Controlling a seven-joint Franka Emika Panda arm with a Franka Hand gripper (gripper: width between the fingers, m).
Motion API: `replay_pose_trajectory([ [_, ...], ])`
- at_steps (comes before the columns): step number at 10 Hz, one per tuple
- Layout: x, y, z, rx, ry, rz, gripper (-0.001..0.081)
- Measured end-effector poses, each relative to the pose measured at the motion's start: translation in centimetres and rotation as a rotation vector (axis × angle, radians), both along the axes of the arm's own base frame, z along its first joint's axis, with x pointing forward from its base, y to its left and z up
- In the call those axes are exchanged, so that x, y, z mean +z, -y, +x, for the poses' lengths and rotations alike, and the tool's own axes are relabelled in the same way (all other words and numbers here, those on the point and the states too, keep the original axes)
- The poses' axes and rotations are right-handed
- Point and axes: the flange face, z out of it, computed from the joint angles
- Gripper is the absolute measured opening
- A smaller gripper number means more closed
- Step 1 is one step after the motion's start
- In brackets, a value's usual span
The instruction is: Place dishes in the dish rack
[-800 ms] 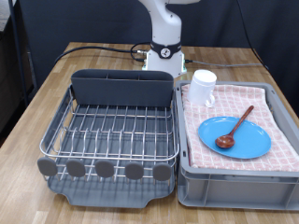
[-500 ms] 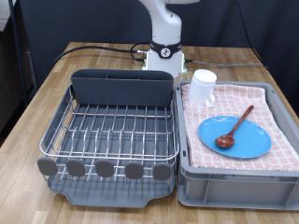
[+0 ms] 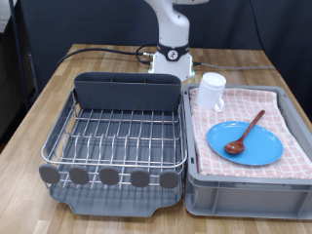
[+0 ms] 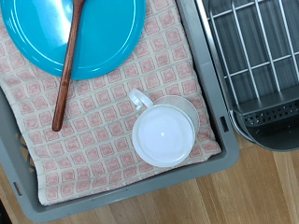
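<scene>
A round blue plate (image 3: 246, 142) lies on the pink checked cloth in the grey crate (image 3: 244, 185) at the exterior view's right. A reddish-brown wooden spoon (image 3: 245, 134) rests across the plate. A white handled mug (image 3: 211, 93) stands upside down at the crate's far corner. The silver wire dish rack (image 3: 122, 136) on its dark grey tray, with a dark grey utensil caddy (image 3: 129, 92), stands to the left and holds no dishes. In the wrist view the mug (image 4: 164, 133), plate (image 4: 77, 33), spoon (image 4: 65, 67) and rack (image 4: 254, 47) show from above. The gripper's fingers do not show in any view.
The robot's white arm and base (image 3: 172, 49) rise behind the rack at the far side of the wooden table (image 3: 29, 146). A black cable (image 3: 97, 53) runs across the table's far part. The crate touches the rack's right side.
</scene>
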Motion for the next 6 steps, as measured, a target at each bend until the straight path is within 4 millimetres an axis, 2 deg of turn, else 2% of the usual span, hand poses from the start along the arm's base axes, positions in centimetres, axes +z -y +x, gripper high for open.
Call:
replay_pose_trajectory([
  [3, -0.6, -0.9, -0.1, 0.018, -0.001, 0.011, 0.0802],
  [6, -2.5, -4.8, 0.4, -0.011, 0.013, -0.014, 0.0802],
])
